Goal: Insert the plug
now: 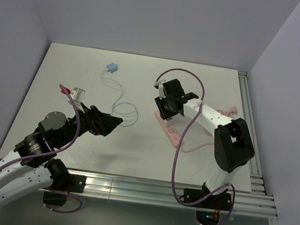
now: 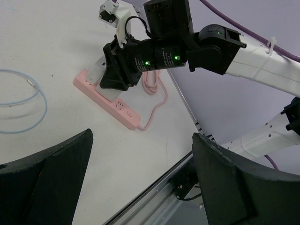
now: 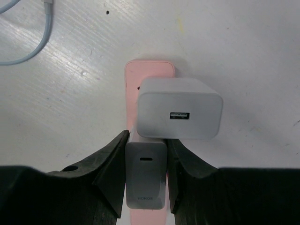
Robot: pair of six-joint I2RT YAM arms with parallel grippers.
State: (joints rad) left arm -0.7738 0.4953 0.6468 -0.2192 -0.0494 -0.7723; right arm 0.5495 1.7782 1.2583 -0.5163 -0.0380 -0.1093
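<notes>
HONOR charger [image 3: 146, 180] clamped between the fingers of the right gripper [image 3: 146, 152], over the pink power strip [image 3: 150, 68].
Right wrist view only: the charger's USB-C port faces the camera, just beside a larger white USB adapter [image 3: 179, 115] on the same strip. Its prongs are hidden, so seating cannot be told. In the top view the gripper covers the charger. Left gripper [image 2: 140, 180] has jaws spread wide, holding nothing, well apart over the table [image 2: 56, 42] near a pale blue cable [image 2: 28, 101].
</notes>
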